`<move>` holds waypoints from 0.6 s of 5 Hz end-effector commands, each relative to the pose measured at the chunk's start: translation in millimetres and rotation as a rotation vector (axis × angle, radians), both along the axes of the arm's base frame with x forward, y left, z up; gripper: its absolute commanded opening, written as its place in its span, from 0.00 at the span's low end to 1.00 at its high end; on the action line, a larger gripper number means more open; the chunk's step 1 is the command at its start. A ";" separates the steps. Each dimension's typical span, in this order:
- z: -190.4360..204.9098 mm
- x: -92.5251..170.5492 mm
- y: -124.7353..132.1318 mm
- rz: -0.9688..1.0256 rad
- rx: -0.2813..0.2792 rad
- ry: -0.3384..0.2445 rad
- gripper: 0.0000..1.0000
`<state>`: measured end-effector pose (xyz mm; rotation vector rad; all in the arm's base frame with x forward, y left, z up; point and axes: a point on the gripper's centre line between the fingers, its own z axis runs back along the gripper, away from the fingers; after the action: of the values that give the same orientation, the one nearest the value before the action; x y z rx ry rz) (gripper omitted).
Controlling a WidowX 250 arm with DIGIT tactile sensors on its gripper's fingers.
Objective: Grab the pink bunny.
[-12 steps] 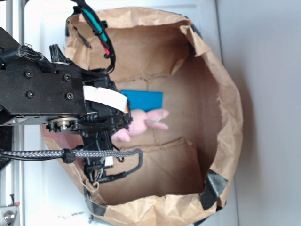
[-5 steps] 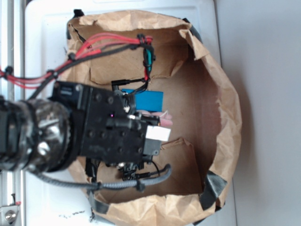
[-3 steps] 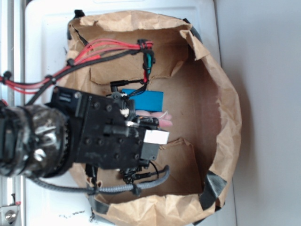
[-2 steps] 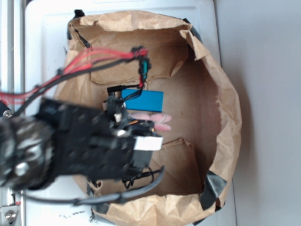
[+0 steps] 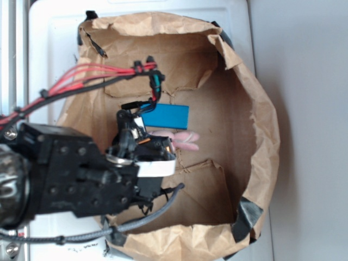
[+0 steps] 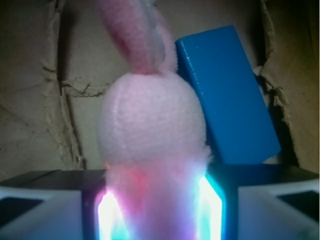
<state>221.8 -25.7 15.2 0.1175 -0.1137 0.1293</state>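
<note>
The pink bunny [image 6: 150, 130] fills the middle of the wrist view, its body squeezed between the two glowing pads [image 6: 107, 215] and its ear pointing up and away. My gripper [image 6: 157, 205] is shut on it. In the exterior view the gripper [image 5: 155, 147] covers the bunny's body, and only the pink ears [image 5: 184, 140] stick out to the right, inside the paper bag. The flat blue block [image 5: 166, 116] lies just beside the bunny; in the wrist view the block [image 6: 227, 95] is right of the bunny's head.
The brown paper bag [image 5: 263, 125] lies open with crumpled walls all around the gripper. Folded cardboard flaps [image 5: 204, 185] line its floor. The bag sits on a white surface [image 5: 54, 32]. Red and black cables [image 5: 87, 79] run from the arm.
The arm came down over the bunny, covering its body, then its bulk shifted left and toward the bottom of the exterior view. The ears and the blue block stayed in place.
</note>
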 end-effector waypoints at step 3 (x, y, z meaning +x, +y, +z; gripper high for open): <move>76.9 5.8 39.8 0.035 -0.062 -0.085 0.00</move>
<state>226.9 8.2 91.1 0.0508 -0.1676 0.1535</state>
